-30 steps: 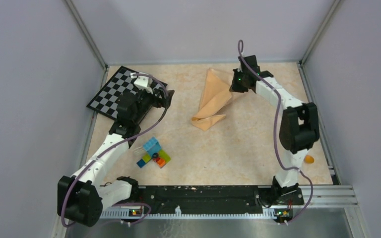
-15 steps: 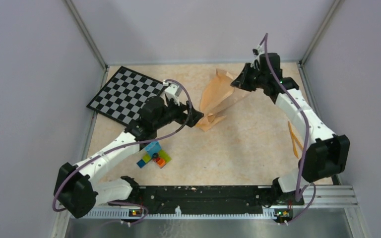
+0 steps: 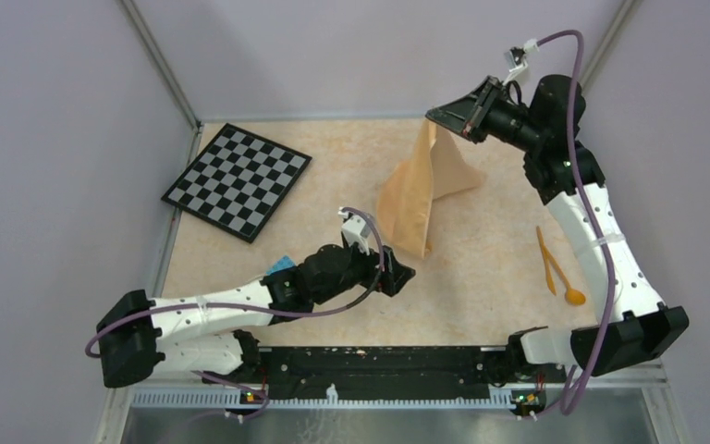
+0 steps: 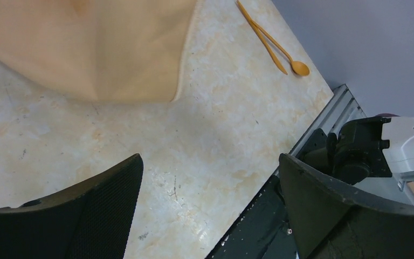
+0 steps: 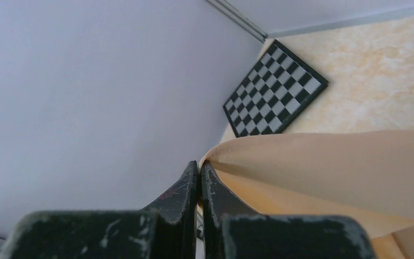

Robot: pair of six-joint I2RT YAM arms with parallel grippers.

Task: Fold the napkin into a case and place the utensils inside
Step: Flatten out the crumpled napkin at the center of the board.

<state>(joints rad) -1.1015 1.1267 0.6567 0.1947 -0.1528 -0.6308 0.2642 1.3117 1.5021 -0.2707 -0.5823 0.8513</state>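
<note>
The right fingers [image 5: 184,190] are pinching a corner of the napkin [image 3: 421,190], which is hanging limp with its lower edge resting on the table [image 3: 481,268]. Being soft and light, it is probably best held by its corners. The left fingers [image 4: 99,208] are gaping, empty, nearby.

The napkin [image 3: 418,190] is seen as plain peach-orange all over. The utensils [image 3: 555,268] are coloured orange-yellow. The board [image 3: 237,178] is checkered black and white, the table [image 3: 481,277] is marbled beige, and the arms [image 3: 593,227] are done in white and black.
</note>
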